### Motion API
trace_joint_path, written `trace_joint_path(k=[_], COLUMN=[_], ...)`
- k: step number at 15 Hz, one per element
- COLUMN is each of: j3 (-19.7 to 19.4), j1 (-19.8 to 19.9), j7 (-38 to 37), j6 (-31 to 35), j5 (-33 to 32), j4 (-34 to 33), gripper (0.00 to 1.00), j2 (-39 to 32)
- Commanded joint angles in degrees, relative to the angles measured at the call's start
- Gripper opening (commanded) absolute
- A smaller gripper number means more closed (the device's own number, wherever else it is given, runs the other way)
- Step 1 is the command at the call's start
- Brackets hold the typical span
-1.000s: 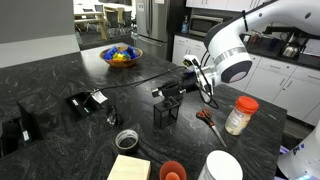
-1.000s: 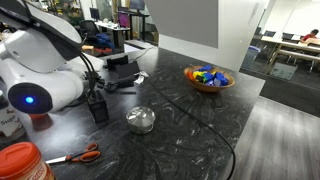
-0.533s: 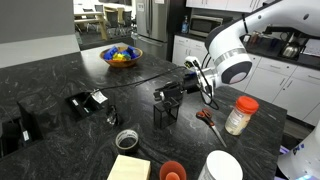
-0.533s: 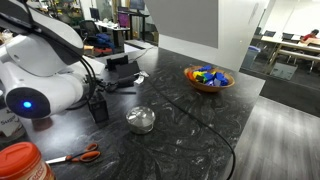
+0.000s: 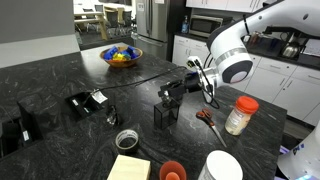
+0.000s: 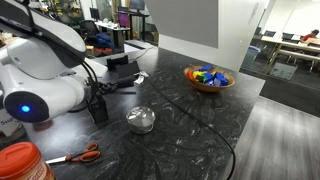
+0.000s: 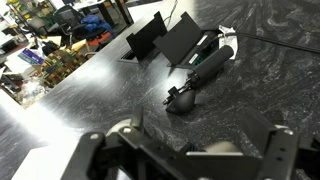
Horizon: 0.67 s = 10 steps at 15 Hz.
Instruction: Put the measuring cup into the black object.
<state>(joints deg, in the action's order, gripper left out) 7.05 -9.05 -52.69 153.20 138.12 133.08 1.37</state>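
Observation:
The black object stands upright in the middle of the dark counter and also shows as the black object. My gripper hangs right over its top, seen as well as the gripper. In the wrist view the gripper is open, its fingers standing far apart. A pale rounded metal piece lies between them at the holder's top, touching neither finger. I cannot make out the measuring cup itself. In both exterior views my gripper hides it.
Scissors, an orange-lidded jar and a black-rimmed dish lie near the holder. A flat black gadget, a bowl of coloured bits and a cable cross the counter. A silver dome sits beside the holder.
The jaws have gone from half open to wide open above the black holder. The arm has stayed almost where it was.

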Motion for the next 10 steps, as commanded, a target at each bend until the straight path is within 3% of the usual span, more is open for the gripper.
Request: trace_joint_path(k=[1, 10], j3=[0.0, 0.1], j1=[0.7, 0.4], j7=[2.8, 0.8], j6=[-0.5, -0.1], j5=[1.6, 0.0], j4=[1.2, 0.1], gripper=[1.00, 1.00], j2=[2.1, 0.2])
